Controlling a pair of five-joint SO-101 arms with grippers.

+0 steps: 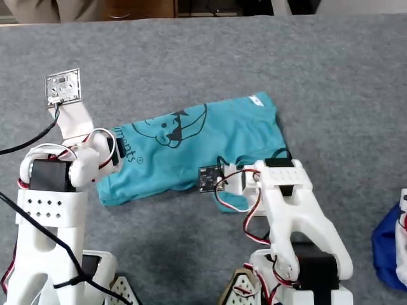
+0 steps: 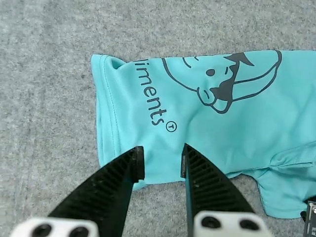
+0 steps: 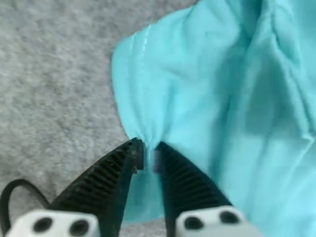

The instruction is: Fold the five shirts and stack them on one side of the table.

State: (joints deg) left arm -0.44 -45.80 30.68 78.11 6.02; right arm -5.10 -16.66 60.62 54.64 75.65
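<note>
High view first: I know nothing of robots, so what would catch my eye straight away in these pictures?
A teal shirt with a dark cartoon print lies partly folded across the middle of the grey table. At its near side the left gripper is open over the hem by the lettering, and the right gripper pinches a fold of the shirt's edge farther right. A blue cloth peeks in at the table's right edge.

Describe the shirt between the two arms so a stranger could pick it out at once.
Start from the grey table and look to its middle. The teal shirt lies there, partly folded. Its dark cartoon-animal print and teal colour set it apart from the dark blue cloth at the high view's right edge.
</note>
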